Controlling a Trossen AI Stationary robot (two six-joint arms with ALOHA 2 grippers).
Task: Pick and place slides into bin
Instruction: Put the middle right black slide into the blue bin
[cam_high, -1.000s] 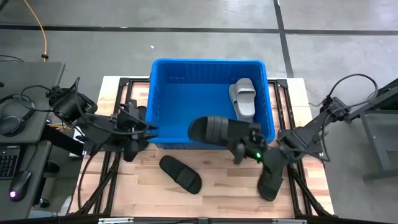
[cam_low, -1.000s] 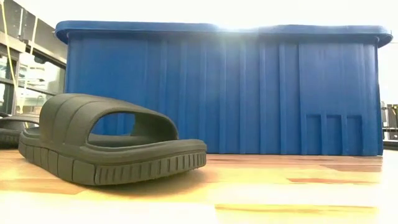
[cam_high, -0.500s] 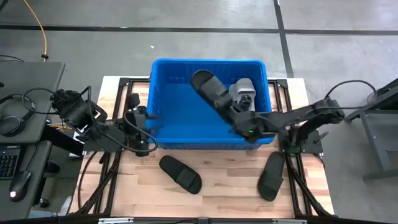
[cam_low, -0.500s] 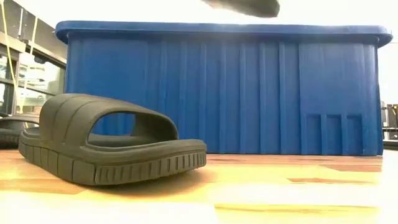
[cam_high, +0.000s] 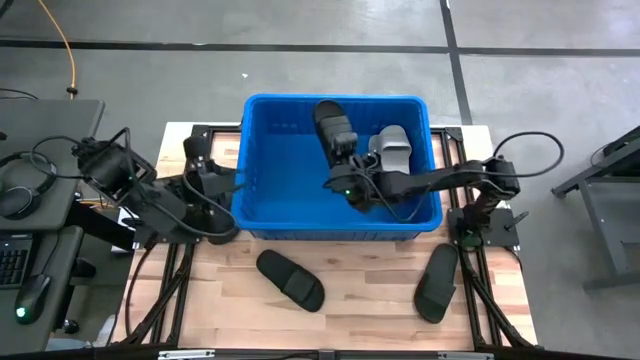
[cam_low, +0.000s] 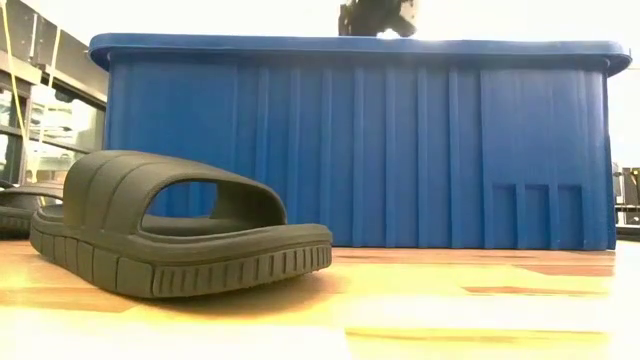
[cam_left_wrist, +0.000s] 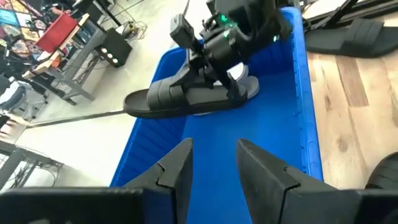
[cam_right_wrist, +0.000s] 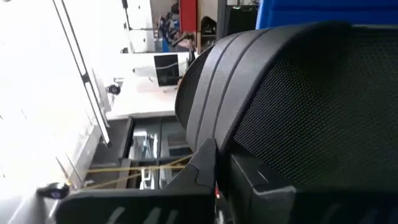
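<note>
Black rubber slide (cam_high: 333, 127) hangs over the inside of the blue bin (cam_high: 262, 222), clenched in your right claw (cam_high: 350, 176), beside a grey slide (cam_high: 390, 150) already lying in the bin. You are at the placing step, so I judge the next move is to let it go there. Your left claw (cam_left_wrist: 211, 165) waits released at the bin's left rim, and two black slides (cam_high: 290, 279) are still on the desk (cam_high: 370, 310) in front of the bin.

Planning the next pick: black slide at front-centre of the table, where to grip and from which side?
Grip the wide strap of the black slide, coming straight down from above. It lies sole-down and diagonal, and its strap arches clear of the footbed, leaving a gap for one finger. The left pincer, open by the bin, is nearer.
</note>
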